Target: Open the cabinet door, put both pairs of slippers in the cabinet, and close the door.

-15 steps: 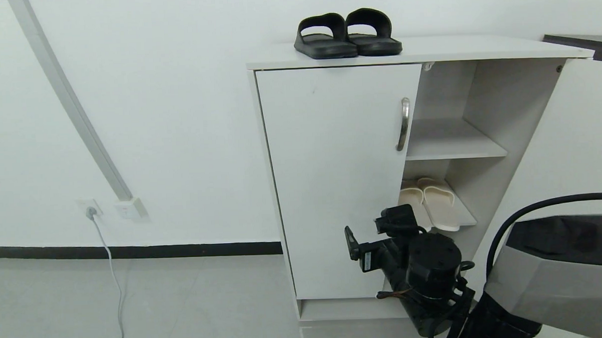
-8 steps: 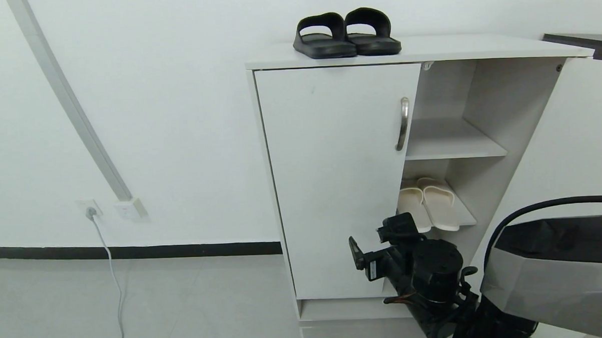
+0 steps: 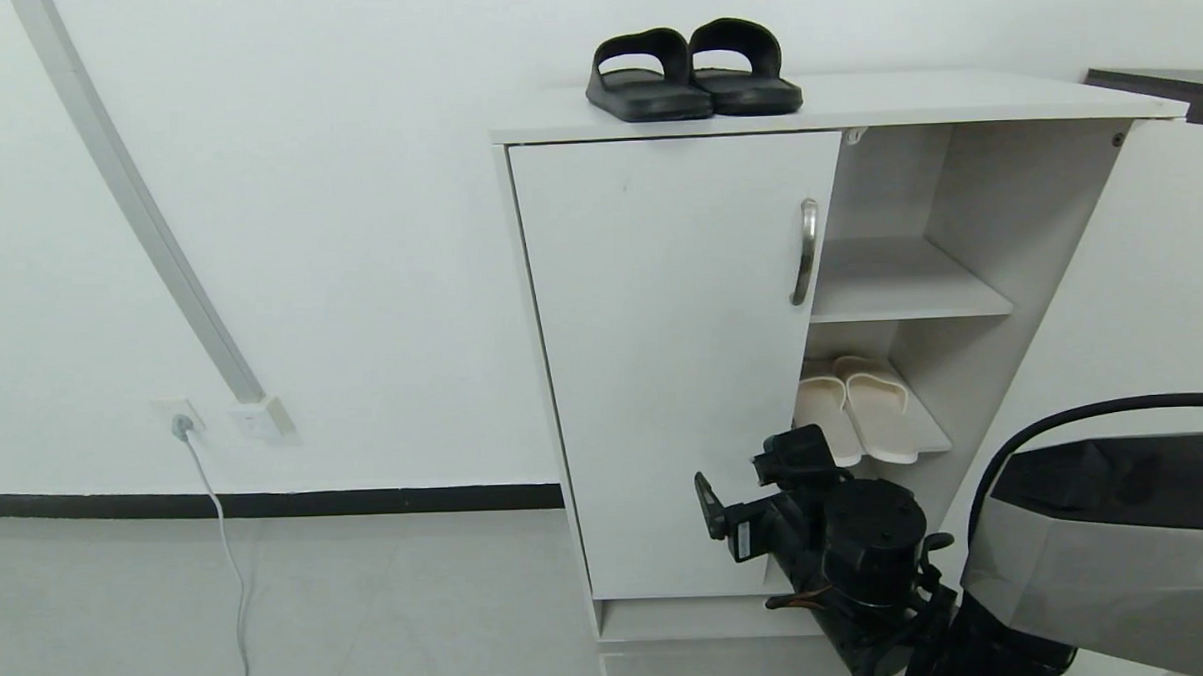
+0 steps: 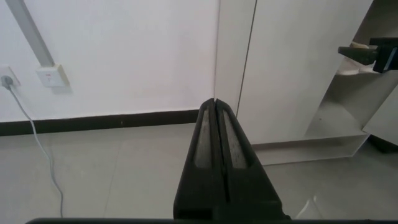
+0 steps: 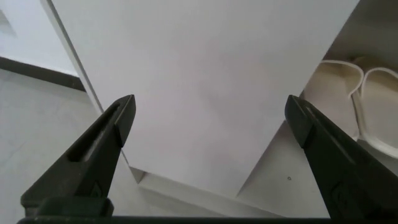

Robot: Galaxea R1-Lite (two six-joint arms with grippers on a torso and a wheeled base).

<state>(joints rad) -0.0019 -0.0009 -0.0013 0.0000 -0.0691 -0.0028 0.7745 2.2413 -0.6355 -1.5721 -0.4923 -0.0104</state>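
Observation:
A pair of black slippers [image 3: 692, 71] stands on top of the white cabinet [image 3: 953, 98]. The cabinet's left door [image 3: 663, 376] is closed, with a metal handle [image 3: 807, 251]; its right door [image 3: 1150, 279] hangs wide open. A pair of cream slippers [image 3: 859, 409] [image 5: 354, 99] lies on the lower shelf inside. My right gripper [image 3: 751, 476] [image 5: 210, 107] hovers open and empty in front of the left door's lower edge, just outside that shelf. My left gripper [image 4: 215, 109] is shut on nothing, low over the floor left of the cabinet.
The upper shelf [image 3: 900, 288] holds nothing. A wall socket with a plugged cable [image 3: 179, 425] and a slanted grey conduit [image 3: 137, 204] are on the wall at left. Open floor [image 3: 271, 610] lies left of the cabinet. A dark surface [image 3: 1153, 81] shows at far right.
My right gripper has sunk slightly in front of the lower shelf, uncovering more of the cream slippers. The slippers and doors have not moved.

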